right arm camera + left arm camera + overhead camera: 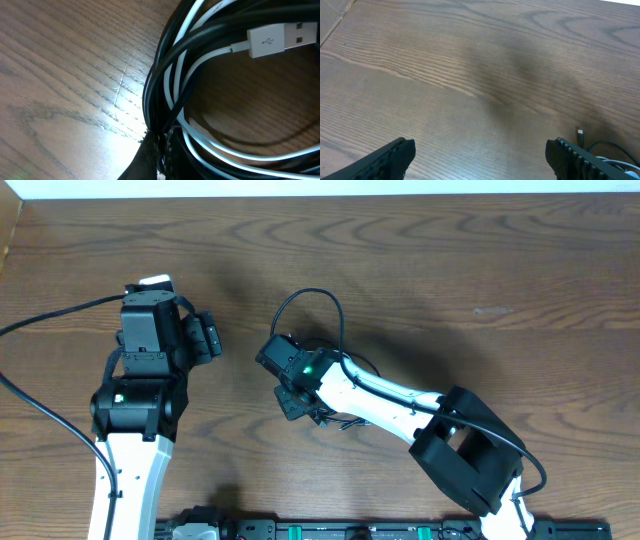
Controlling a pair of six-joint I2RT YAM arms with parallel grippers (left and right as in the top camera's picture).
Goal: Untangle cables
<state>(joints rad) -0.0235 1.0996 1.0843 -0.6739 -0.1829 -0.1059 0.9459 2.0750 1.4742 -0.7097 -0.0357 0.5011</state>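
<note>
- R arm: my right gripper (162, 146) is down low on the brown wood-grain table (480, 270), roughly mid-table.
- Its fingers are shut together. Strands of the cables (161, 85), a bundle of thin black cords plus one white cord, run down beside them. Holding a thin strand at most, not the bundle.
- The bundle is several stacked loops lying on the tabletop, black and white strands crossing each other.
- The flat white USB plug (277, 40) sits on the end of the white cord, at the top right of the R wrist view, just beside the black loops.
- Overhead: the bundle is mostly hidden under my R wrist. Only a few thin strands (340, 422) show at its lower edge, and a black loop at its upper edge.
- L arm: my left gripper (480, 149) is wide open w/ nothing between the fingers, only bare wood below.
- Overhead puts the L gripper left of the bundle, not touching it, w/ bare table between the two grippers.
- L wrist cam: a small plug tip (580, 133) on a thin dark cord lies on the table near the finger at frame right. Can't tell which cord it belongs to.
</note>
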